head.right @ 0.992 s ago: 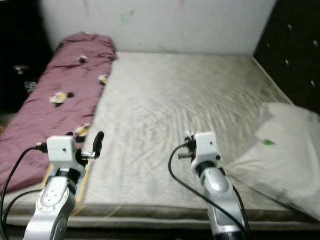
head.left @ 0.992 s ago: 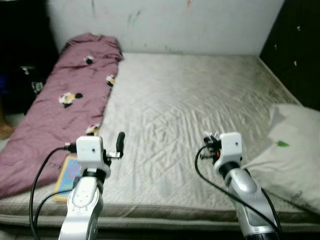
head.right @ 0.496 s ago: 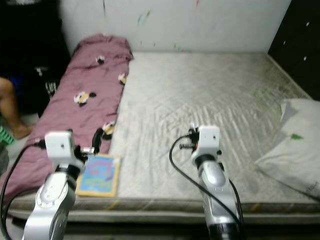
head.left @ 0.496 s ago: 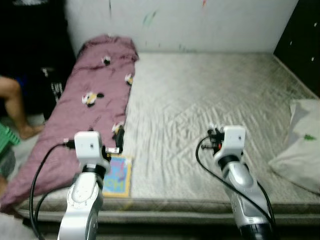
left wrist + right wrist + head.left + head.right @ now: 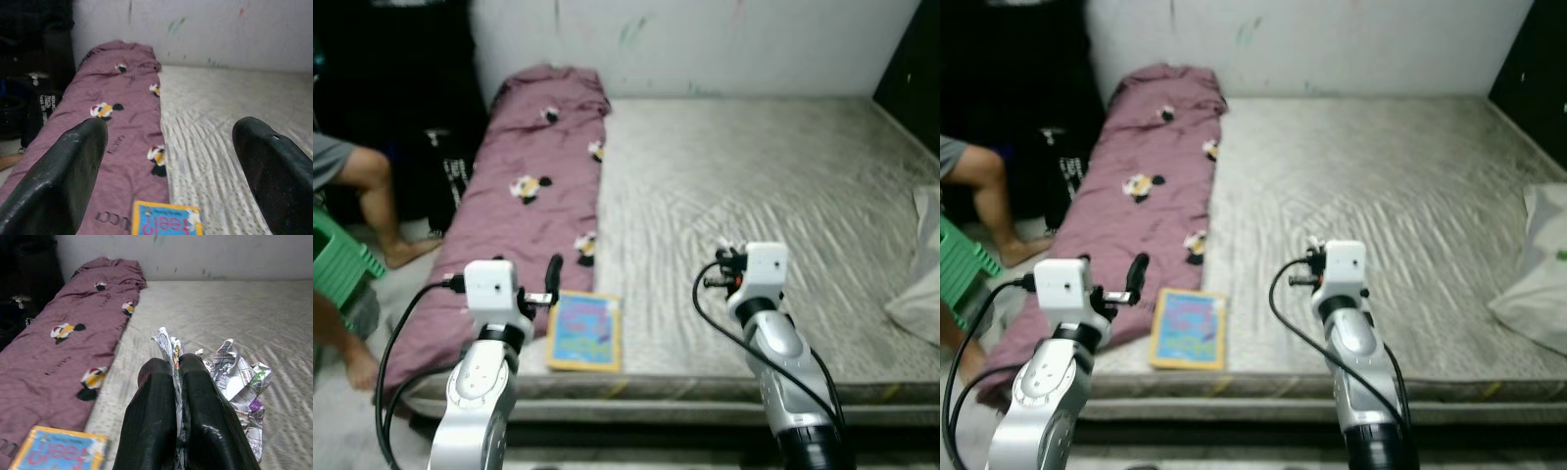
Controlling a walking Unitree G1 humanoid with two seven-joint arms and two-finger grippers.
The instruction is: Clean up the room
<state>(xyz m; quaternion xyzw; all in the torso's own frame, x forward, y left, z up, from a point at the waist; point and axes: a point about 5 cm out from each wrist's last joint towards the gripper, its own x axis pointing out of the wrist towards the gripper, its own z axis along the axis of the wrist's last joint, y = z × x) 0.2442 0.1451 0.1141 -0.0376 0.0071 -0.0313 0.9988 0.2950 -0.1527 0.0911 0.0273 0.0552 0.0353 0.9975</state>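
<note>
Right end effector (image 5: 177, 377) pinches crumpled printed paper (image 5: 239, 382) above the grey mattress (image 5: 783, 186); left end effector (image 5: 171, 161) spread open near the blue-and-yellow book (image 5: 584, 330).

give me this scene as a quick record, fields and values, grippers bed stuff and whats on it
left gripper: jaws open, nothing between them, held over the near left edge of the bed
right gripper: jaws shut on crumpled paper
mattress: bare grey, quilted
blanket: maroon with cartoon prints, lying along the mattress's left side
book: blue and yellow cover, flat at the near edge, beside the blanket
pillow: white, at the right edge
person: bare leg, left of the bed
stool: green, by the person
</note>
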